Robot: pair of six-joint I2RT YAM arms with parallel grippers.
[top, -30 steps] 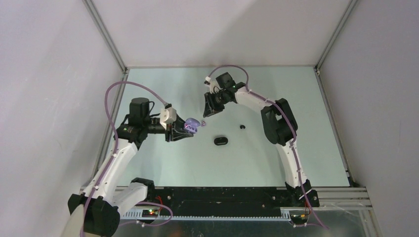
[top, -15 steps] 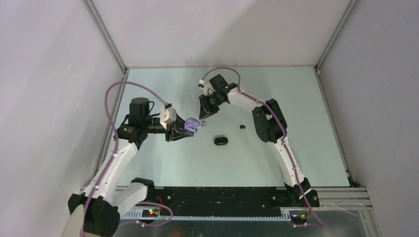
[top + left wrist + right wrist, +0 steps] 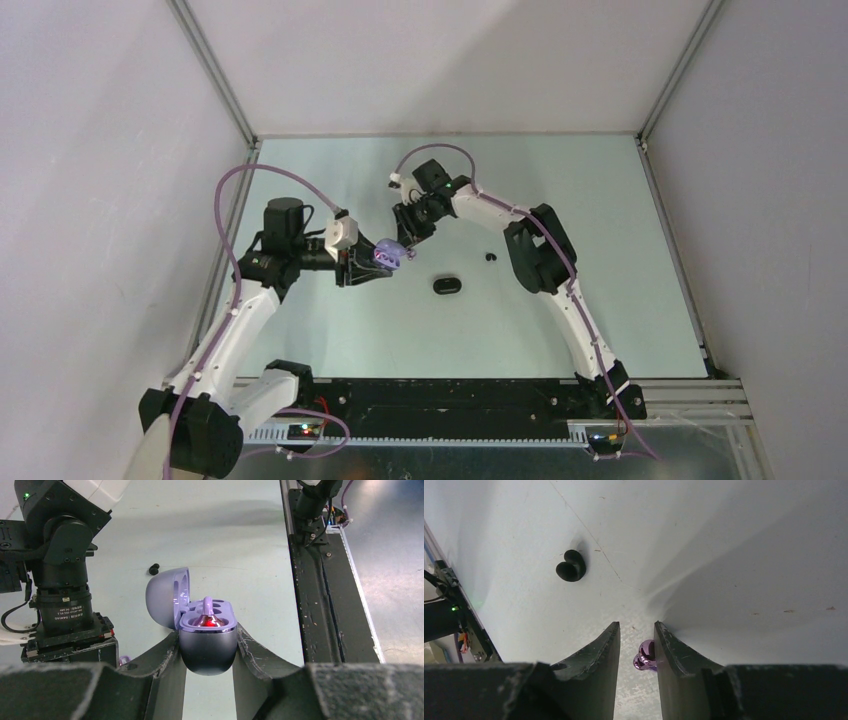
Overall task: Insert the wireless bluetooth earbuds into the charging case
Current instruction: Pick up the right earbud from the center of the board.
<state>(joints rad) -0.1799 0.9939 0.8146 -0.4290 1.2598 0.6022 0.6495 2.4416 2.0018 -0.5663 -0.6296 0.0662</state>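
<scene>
Between the fingers (image 3: 162, 667) of my left gripper (image 3: 207, 632) the open lilac charging case (image 3: 207, 647) sits clamped, one earbud (image 3: 208, 621) seated inside. A second earbud (image 3: 646, 656), lilac, rests against one finger of the right gripper (image 3: 636, 625); I can't tell whether it's pinched.

The lilac case (image 3: 207, 647) is smooth plastic with a soft gloss. The fingers (image 3: 255, 652) beside it are matt black and scuffed. The lilac earbud (image 3: 645, 656) shines like chrome, while the black earbud (image 3: 571, 566) is smooth and duller. The table (image 3: 724, 555) is matt and finely scratched.
</scene>
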